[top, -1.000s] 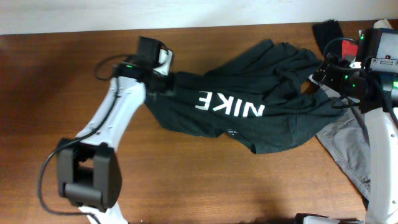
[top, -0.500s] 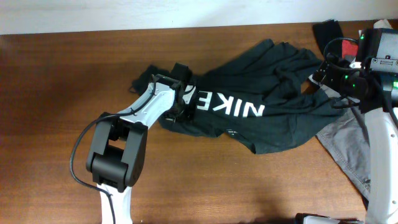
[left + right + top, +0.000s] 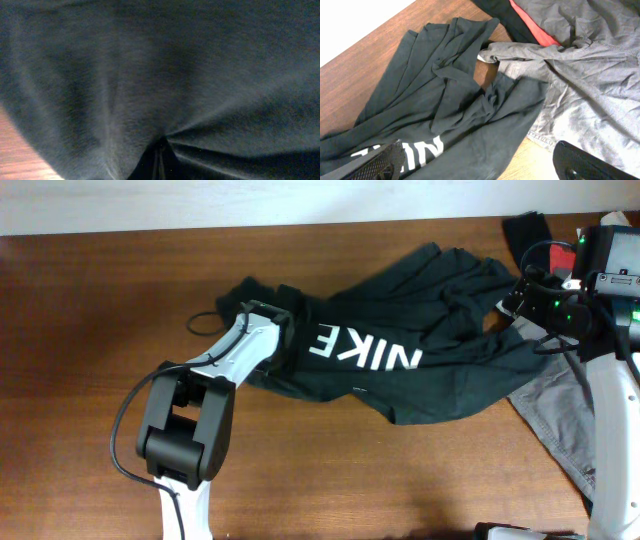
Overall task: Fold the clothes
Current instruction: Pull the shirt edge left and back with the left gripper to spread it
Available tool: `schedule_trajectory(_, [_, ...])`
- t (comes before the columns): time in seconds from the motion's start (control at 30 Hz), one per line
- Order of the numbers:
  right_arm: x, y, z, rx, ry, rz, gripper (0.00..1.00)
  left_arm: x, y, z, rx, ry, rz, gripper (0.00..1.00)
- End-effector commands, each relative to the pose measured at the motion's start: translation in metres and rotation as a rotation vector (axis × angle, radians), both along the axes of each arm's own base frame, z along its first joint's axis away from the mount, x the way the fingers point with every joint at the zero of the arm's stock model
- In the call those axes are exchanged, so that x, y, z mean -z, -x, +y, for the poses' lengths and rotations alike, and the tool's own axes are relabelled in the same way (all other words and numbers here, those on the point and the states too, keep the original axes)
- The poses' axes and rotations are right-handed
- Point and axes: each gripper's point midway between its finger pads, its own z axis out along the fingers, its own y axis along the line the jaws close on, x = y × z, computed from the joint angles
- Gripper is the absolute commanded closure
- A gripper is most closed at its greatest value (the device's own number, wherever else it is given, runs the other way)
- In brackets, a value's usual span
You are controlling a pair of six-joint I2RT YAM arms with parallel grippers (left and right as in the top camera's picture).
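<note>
The clothes (image 3: pixel 440 310), a very dark garment with white NIKE lettering, lie crumpled across the middle of the wooden table (image 3: pixel 100 300). My left gripper (image 3: pixel 292 310) sits at the garment's left end, just beside the last letter. In the left wrist view dark fabric (image 3: pixel 200 60) fills the frame and gathers into a pinch at my left gripper (image 3: pixel 161 157), which is shut on it. My right gripper (image 3: pixel 482 165) hangs open above the garment's right part (image 3: pixel 435 100), with nothing between its fingers (image 3: pixel 385 160).
A light grey garment (image 3: pixel 555 415) lies at the right edge, partly under the dark one. A small black cloth with a red scrap (image 3: pixel 530 22) lies at the back right. The right arm (image 3: pixel 590 270) stands over that corner.
My left arm swung in from the left and came down at the garment's left end. The lower hem has drawn up a little. The right arm has stayed put.
</note>
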Motion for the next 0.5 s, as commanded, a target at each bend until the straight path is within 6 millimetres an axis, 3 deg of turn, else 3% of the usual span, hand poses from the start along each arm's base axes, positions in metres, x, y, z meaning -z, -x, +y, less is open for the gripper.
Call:
schedule_trajectory(0.0, [0.001, 0.000, -0.002, 0.005, 0.003, 0.002, 0.01, 0.014, 0.000, 0.049, -0.087, -0.127, -0.008, 0.94])
schedule_trajectory(0.2, [0.001, 0.000, -0.002, 0.005, 0.003, 0.002, 0.01, 0.016, -0.019, 0.097, -0.204, -0.148, -0.074, 0.93])
schedule_trajectory(0.47, [0.001, 0.000, -0.002, 0.005, 0.003, 0.002, 0.01, 0.018, -0.066, 0.148, -0.336, -0.105, -0.267, 0.94])
